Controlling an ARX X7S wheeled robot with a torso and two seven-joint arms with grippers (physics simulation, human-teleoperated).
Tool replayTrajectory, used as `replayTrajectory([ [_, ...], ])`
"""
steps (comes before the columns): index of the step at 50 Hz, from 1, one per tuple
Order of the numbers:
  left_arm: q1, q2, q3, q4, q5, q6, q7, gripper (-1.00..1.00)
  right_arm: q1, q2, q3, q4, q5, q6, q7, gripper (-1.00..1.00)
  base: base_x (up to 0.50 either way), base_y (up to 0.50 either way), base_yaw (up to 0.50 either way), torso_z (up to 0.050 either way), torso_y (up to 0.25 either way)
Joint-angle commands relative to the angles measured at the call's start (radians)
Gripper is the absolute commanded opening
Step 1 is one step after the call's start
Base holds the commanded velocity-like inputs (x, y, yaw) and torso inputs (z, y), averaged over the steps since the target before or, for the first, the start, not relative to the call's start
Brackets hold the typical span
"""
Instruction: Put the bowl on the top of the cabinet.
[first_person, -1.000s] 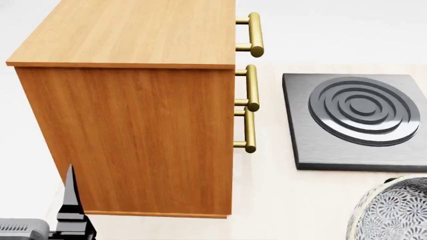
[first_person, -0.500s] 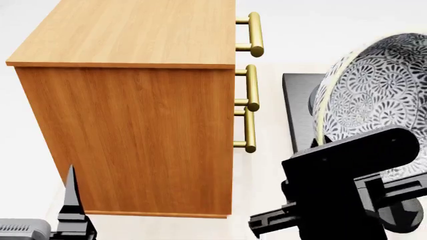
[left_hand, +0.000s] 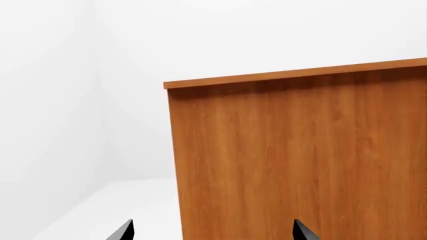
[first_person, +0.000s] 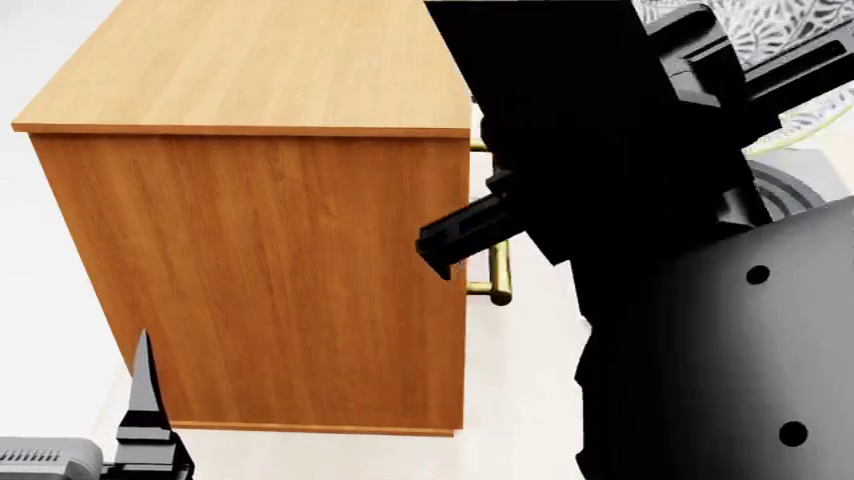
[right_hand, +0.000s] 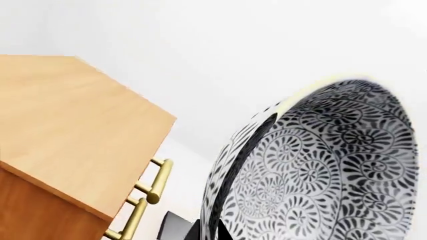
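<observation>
Right jaws gripping bowl (right_hand: 320, 170), beside cabinet (right_hand: 60, 115)

The bowl (right_hand: 320, 170) is held tilted in the air to the right of the cabinet (first_person: 254, 270), near the level of its top. The left gripper (left_hand: 212, 232) faces the cabinet's side panel.

Black arm (first_person: 627, 150) (2 round holes)

The right arm (first_person: 694, 300) was raised high across the head view, its dark links filling the right half. The right gripper (right_hand: 213, 227) was closed on the rim of the bowl (right_hand: 320, 170), held tilted. The left gripper (left_hand: 212, 231) was held low, jaws parted, only fingertips (left_hand: 123, 231) visible.
</observation>
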Motion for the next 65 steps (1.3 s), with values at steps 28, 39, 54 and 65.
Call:
replayTrajectory([
  [28, -0.006, -0.008, 0.013, 0.0, -0.003, -0.006, -0.007, 1.0, 0.669, -0.145, -0.455, 0.479, -0.041, 0.063, -0.231, -1.0, 0.0, 0.0, 0.0, 0.0, 0.0],
  [39, -0.011, -0.008, 0.017, 0.02, -0.008, -0.022, -0.011, 1.0, 0.664, -0.182, -0.463, 0.543, -0.152, -0.022, -0.318, -1.0, 0.0, 0.0, 0.0, 0.0, 0.001],
  [54, -0.01, -0.01, 0.021, 0.013, -0.01, -0.015, -0.012, 1.0, 0.629, -0.183, -0.5, 0.605, -0.284, -0.091, -0.405, -1.0, 0.0, 0.0, 0.0, 0.0, 0.001],
  [65, -0.005, -0.014, 0.017, 0.005, -0.013, -0.006, -0.014, 1.0, 0.579, -0.249, -0.514, 0.502, -0.253, -0.116, -0.373, -1.0, 0.0, 0.0, 0.0, 0.0, 0.0],
])
